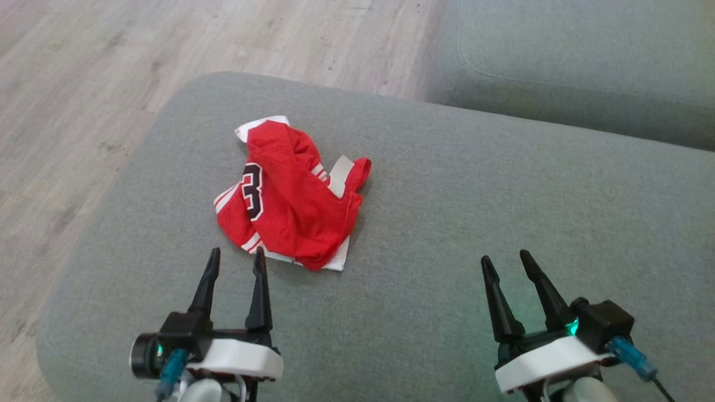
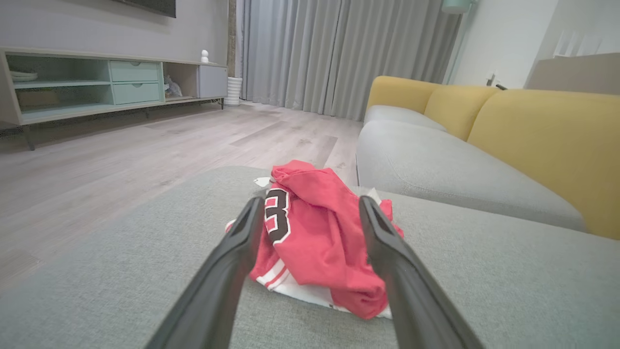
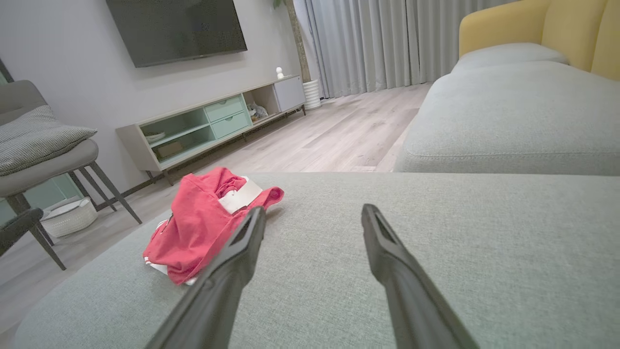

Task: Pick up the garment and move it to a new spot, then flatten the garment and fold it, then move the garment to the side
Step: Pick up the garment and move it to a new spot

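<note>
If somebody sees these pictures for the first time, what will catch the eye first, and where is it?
The crumpled red garment with white trim and a dark number lies on the left part of the grey cushion. Near it the left gripper stands open, fingers pointing at the cloth, holding nothing; the right gripper, also open, is over bare cushion further right.

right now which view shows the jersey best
Head view: whole jersey seen from above. Left wrist: close but low, fingers cover its edges. Right wrist: side-on, one finger overlaps it.
</note>
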You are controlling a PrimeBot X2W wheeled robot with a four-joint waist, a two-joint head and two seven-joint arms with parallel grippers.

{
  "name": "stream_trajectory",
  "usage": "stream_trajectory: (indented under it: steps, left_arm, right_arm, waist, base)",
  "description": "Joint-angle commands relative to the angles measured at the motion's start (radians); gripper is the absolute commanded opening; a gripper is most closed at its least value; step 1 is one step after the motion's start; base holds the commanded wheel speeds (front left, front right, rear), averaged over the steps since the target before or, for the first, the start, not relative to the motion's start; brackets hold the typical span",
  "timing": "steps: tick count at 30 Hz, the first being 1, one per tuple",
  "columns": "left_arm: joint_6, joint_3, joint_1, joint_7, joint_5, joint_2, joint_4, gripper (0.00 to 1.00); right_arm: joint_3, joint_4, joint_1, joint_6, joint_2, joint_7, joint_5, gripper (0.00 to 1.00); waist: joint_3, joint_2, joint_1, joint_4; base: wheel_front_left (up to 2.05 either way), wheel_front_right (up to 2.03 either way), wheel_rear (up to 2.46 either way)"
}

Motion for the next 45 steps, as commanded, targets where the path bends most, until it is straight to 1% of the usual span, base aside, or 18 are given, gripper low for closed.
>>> stream_trajectory:
  steps: [1,6,9,15,18,22,27,29,30,31,32,35,36,39,42,45]
  left_arm:
    - [-0.010,0.025,-0.056,-0.005,0.015,0.003,-0.019,1.00]
    - [-0.065,-0.045,-0.165,0.003,0.062,0.004,0.078,1.00]
    - [-0.098,-0.084,-0.265,0.066,0.068,0.004,0.147,1.00]
    - [-0.114,-0.112,-0.447,0.178,0.092,0.012,0.305,1.00]
    - [-0.097,-0.111,-0.512,0.207,0.109,0.030,0.377,1.00]
    - [-0.096,-0.116,-0.569,0.211,0.123,0.055,0.466,1.00]
    - [-0.052,-0.117,-0.623,0.211,0.147,0.081,0.573,1.00]
    - [-0.044,-0.114,-0.640,0.220,0.144,0.083,0.615,1.00]
    - [-0.048,-0.117,-0.646,0.226,0.143,0.083,0.636,1.00]
    - [-0.052,-0.119,-0.652,0.228,0.142,0.082,0.652,0.83]
    - [-0.057,-0.120,-0.657,0.228,0.139,0.081,0.667,0.00]
    - [-0.072,-0.123,-0.668,0.190,0.131,0.077,0.688,0.00]
    - [-0.074,-0.123,-0.671,0.164,0.129,0.075,0.687,0.00]
    - [-0.100,-0.128,-0.677,0.075,0.120,0.067,0.671,0.00]
    - [-0.122,-0.129,-0.678,0.018,0.105,0.055,0.621,0.00]
    - [-0.140,-0.127,-0.677,-0.001,0.091,0.048,0.521,0.00]
  right_arm:
    - [0.017,-0.026,-0.030,-0.001,-0.005,-0.011,0.003,1.00]
    - [0.002,-0.028,-0.050,-0.001,-0.005,-0.011,-0.012,1.00]
    - [0.002,-0.032,-0.075,-0.001,-0.005,-0.011,-0.029,1.00]
    - [0.001,-0.036,-0.110,-0.001,-0.005,-0.011,-0.033,1.00]
    - [0.006,-0.034,-0.121,-0.001,-0.005,-0.011,-0.036,1.00]
    - [0.002,-0.035,-0.138,-0.001,-0.005,-0.011,-0.040,1.00]
    - [0.002,-0.037,-0.153,-0.001,-0.005,-0.011,-0.038,1.00]
    - [0.003,-0.036,-0.156,-0.001,-0.005,-0.011,-0.037,1.00]
    - [0.004,-0.035,-0.158,-0.001,-0.005,-0.011,-0.036,1.00]
    - [0.005,-0.035,-0.158,-0.001,-0.005,-0.011,-0.036,1.00]
    - [0.005,-0.034,-0.159,-0.001,-0.005,-0.011,-0.035,1.00]
    - [0.004,-0.029,-0.158,-0.001,-0.005,-0.011,-0.032,1.00]
    - [0.004,-0.027,-0.157,-0.001,-0.005,-0.011,-0.030,1.00]
    - [0.001,-0.020,-0.150,-0.001,-0.005,-0.011,-0.026,1.00]
    - [0.000,-0.015,-0.138,-0.001,-0.005,-0.011,-0.022,1.00]
    - [-0.004,-0.010,-0.127,-0.001,-0.005,-0.011,-0.014,1.00]
  waist:
    - [0.014,-0.0001,0.0000,-0.012]
    - [0.065,-0.0001,0.0000,-0.042]
    - [0.114,-0.0001,0.0000,-0.073]
    - [0.186,-0.0001,0.0000,-0.131]
    - [0.207,-0.0001,0.0000,-0.156]
    - [0.225,-0.0001,0.0000,-0.186]
    - [0.244,-0.0001,0.0000,-0.212]
    - [0.250,-0.0001,0.0000,-0.219]
    - [0.251,-0.0001,0.0000,-0.222]
    - [0.252,-0.0001,0.0000,-0.224]
    - [0.251,-0.0001,0.0000,-0.226]
    - [0.242,-0.0001,0.0000,-0.231]
    - [0.236,-0.0001,0.0000,-0.232]
    - [0.209,-0.0001,0.0000,-0.232]
    - [0.174,-0.0001,0.0000,-0.232]
    - [0.140,-0.0001,0.0000,-0.232]
  base:
    - [0.00,0.00,0.00]
    - [0.00,0.00,0.00]
    - [0.00,0.00,0.00]
    - [0.00,0.00,0.00]
    - [0.00,0.00,0.00]
    - [0.00,0.00,0.00]
    - [0.00,0.00,0.00]
    - [0.00,0.00,0.00]
    - [0.00,0.00,0.00]
    - [0.00,0.00,0.00]
    - [0.00,0.00,0.00]
    - [0.00,0.00,0.00]
    - [0.00,0.00,0.00]
    - [0.00,0.00,0.00]
    - [0.00,0.00,0.00]
    - [0.00,0.00,0.00]
